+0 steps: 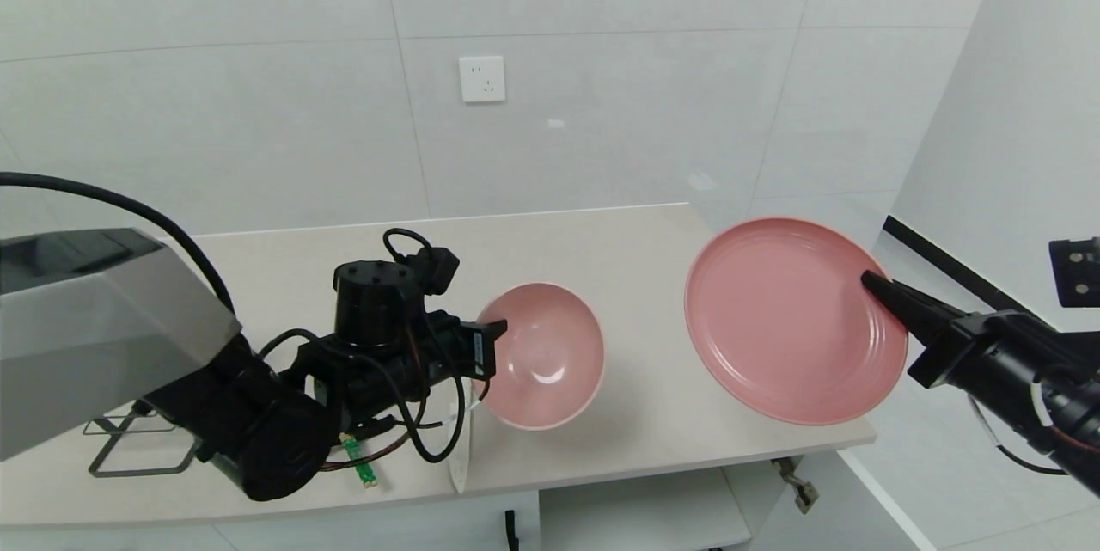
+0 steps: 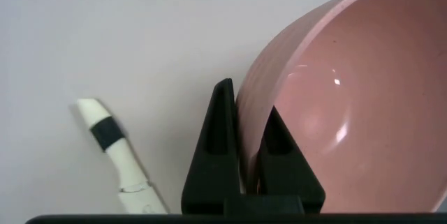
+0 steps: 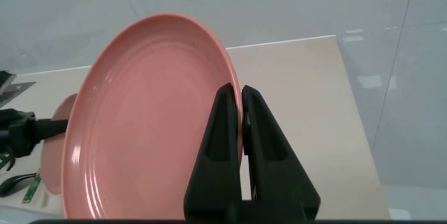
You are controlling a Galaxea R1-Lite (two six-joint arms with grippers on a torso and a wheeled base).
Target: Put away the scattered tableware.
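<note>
Holding pink bowl (image 1: 546, 353) by the rim in left tool (image 1: 488, 346), one finger inside and one outside, clamped on the wall. Tilted on edge over the middle of the tabletop (image 1: 636, 276); cannot tell if the low edge touches.

Holding pink plate (image 1: 786, 319) the same way in right tool (image 3: 242, 109), pinched at the rim and tilted, near the tabletop's right front corner. Seemingly partly past the edge. Well apart from the bowl.

Risks, as a judgement:
- Thin rim pinches on smooth glossy ware, so likely to swivel or slip out on any quick swing.
- Worse for the plate: if dropped here, could miss the tabletop altogether.
- Could clip bowl against plate if brought together carelessly.
- Worth steering clear of the white pen-like stick (image 2: 115, 158) lying near the bowl and the wire rack (image 1: 129, 448) at far left.
</note>
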